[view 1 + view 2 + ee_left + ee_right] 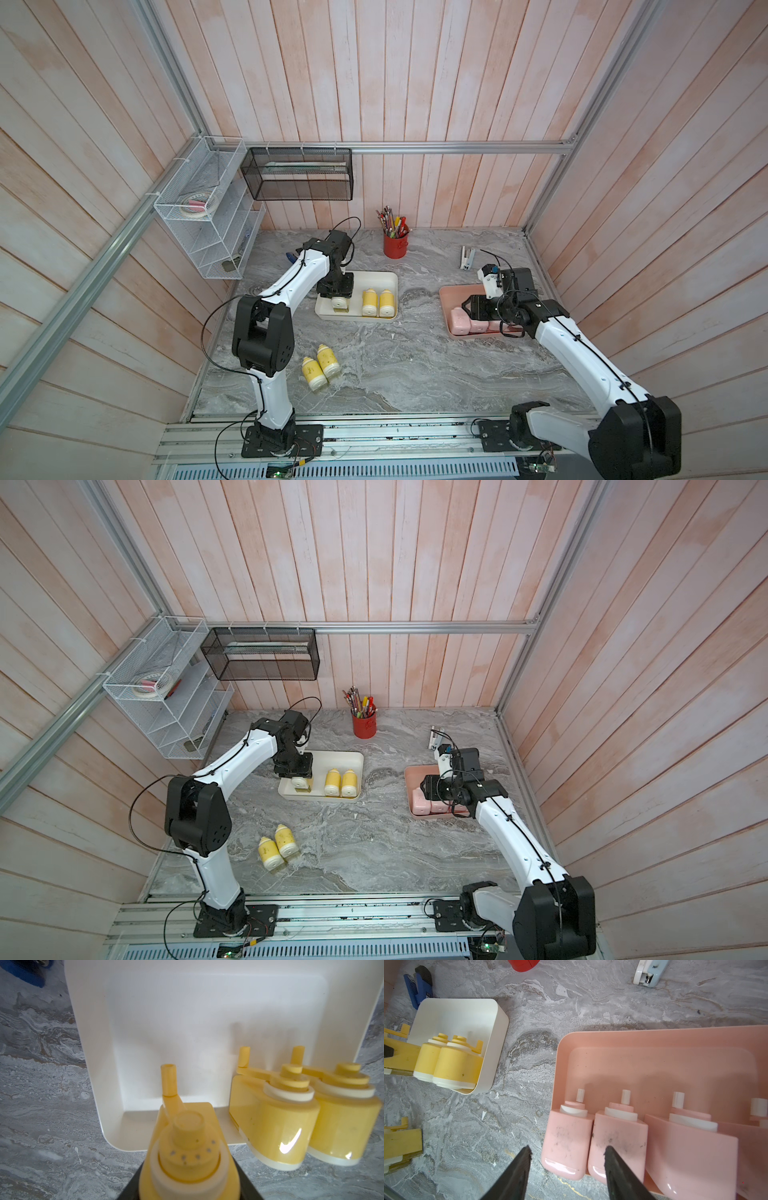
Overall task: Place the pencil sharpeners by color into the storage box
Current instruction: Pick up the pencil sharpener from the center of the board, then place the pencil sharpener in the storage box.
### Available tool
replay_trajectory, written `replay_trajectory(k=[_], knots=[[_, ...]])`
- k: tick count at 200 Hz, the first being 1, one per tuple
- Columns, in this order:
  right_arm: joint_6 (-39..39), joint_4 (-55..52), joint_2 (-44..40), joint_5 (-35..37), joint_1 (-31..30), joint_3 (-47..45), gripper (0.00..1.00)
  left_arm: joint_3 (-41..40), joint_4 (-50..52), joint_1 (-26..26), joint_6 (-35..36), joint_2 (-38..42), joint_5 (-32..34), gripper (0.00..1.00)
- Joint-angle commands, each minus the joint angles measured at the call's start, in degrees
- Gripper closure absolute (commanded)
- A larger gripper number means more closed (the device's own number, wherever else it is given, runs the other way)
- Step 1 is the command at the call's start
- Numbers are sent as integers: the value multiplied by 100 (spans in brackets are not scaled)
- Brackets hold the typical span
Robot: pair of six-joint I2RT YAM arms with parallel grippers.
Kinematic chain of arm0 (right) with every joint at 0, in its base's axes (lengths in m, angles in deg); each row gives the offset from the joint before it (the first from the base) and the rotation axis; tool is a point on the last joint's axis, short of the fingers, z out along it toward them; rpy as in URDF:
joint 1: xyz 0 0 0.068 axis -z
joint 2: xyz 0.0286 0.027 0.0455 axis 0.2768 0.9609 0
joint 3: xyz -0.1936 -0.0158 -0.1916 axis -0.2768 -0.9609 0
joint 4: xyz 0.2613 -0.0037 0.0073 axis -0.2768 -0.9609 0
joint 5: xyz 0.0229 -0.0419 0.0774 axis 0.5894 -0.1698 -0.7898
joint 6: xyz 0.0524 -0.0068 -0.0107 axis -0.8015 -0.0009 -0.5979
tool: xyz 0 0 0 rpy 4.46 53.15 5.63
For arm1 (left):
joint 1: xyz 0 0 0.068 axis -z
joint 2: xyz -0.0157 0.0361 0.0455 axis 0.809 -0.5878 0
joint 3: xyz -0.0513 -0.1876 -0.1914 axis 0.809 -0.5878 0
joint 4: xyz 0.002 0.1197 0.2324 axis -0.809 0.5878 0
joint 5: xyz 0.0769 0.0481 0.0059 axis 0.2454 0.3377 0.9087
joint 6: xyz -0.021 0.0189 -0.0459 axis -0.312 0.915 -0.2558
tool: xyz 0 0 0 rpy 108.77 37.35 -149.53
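The left end effector (337, 296) is clamped on a glossy yellow bottle-shaped plastic sharpener (187, 1147) over the cream plastic box (93, 1043). It looks light, rigid and likely slippery, best held across its flat sides. The right end effector (568, 1153) gapes empty.

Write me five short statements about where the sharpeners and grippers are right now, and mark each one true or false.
1. The left gripper is shut on a yellow sharpener at the white tray. True.
2. All the other yellow sharpeners are in that tray. False: two stand in it, but two lie on the table, outside it.
3. Four pink sharpeners sit in the pink tray. True.
4. The right gripper holds a yellow sharpener. False: its jaws stand apart, empty, by the pink sharpeners.
5. The red pencil cup stands inside the pink tray. False: it stands on the table, apart from both trays.
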Motion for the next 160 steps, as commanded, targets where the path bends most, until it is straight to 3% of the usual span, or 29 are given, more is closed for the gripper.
replay_trajectory(k=[1,160], knots=[[57,3,-108,-20,25,10,41,84,-133,-11,-52,-79,-132,50],[49,47,-145,-69,17,-25,41,-280,-643,217,-496,-419,-365,50]])
